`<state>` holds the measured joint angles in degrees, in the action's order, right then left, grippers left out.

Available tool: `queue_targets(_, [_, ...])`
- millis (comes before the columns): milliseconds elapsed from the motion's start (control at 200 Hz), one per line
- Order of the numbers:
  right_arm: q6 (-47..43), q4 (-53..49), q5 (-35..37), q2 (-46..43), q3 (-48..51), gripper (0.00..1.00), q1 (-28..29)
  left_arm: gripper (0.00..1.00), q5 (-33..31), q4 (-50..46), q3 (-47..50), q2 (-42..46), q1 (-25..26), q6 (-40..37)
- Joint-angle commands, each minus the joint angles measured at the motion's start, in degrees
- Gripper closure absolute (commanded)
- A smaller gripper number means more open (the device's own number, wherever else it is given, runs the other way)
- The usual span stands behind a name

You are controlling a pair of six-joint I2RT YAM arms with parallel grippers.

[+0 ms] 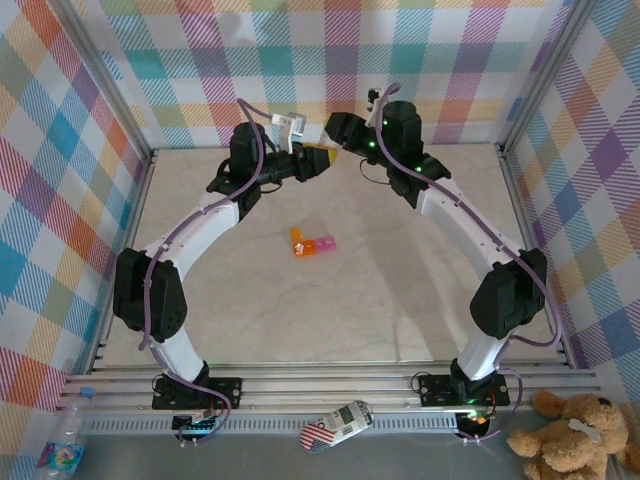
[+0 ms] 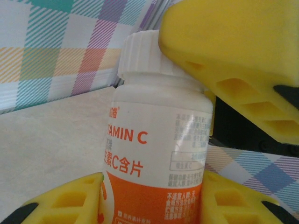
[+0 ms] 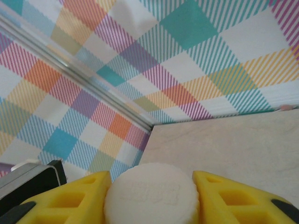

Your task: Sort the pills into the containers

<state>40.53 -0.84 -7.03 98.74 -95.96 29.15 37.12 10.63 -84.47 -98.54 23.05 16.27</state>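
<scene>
Pale counter (image 1: 400,310), plaid walls (image 1: 60,200) (teddy bear (image 1: 575,425) beyond the near edge). Containers (image 1: 312,243) lie mid-counter. Left tool (image 2: 152,205) clamps the vitamin bottle (image 2: 154,140); right tool (image 3: 152,196) straddles its cap (image 2: 140,51).

Caught between matt yellow plastic fingers (image 2: 70,200) moulded with open hollows, a smooth white plastic vitamin bottle (image 2: 159,154) shows a glossy printed label and a white cap (image 2: 142,53) finely ribbed around its rim. At mid-table the containers (image 1: 313,243) are translucent orange and pink plastic on a pale, matt table (image 1: 400,290) with faint stone-like veining. Brushed metal rails (image 1: 330,378) edge the near side, what looks like printed check cloth (image 1: 60,200) lines the walls, and a plush toy bear (image 1: 575,425) lies near right.
</scene>
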Motion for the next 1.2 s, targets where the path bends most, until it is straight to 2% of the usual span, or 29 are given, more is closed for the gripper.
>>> queue_targets(0, [2.0, -2.6, -0.7, -1.0, 0.1, 0.54, 3.5, 1.0, -4.5, 6.9, -0.7, 1.5, -0.2, 0.1])
queue_targets(90, [1.1, -4.0, -1.4, -1.4, -2.3, 0.47, 2.5, 1.0, -4.5, 6.7, -0.8, 1.2, -0.2, 0.0])
queue_targets(240, [0.8, -4.3, -6.4, -3.8, -3.2, 0.17, -1.6, 1.0, -3.9, 6.2, -1.2, 0.7, -0.5, -0.4])
queue_targets(345, [-0.7, -4.9, -10.7, -6.7, -1.7, 0.11, -4.6, 1.0, -2.1, 5.9, -1.9, 0.6, -0.8, -0.8])
queue_targets(580, [-2.6, -3.3, -22.9, -8.7, 1.3, 0.09, -12.9, 1.0, 5.1, 3.8, -4.9, -0.4, -1.2, -1.7])
queue_targets(845, [-4.4, -5.3, -37.0, -1.1, -9.6, 0.13, -14.5, 1.0, 14.1, 3.2, -6.9, -1.6, -1.3, 0.4])
queue_targets(1195, [-5.3, -8.0, -39.6, 3.7, -15.5, 0.2, -11.6, 1.0, 16.9, 3.6, -6.8, -1.9, -1.3, 1.6])
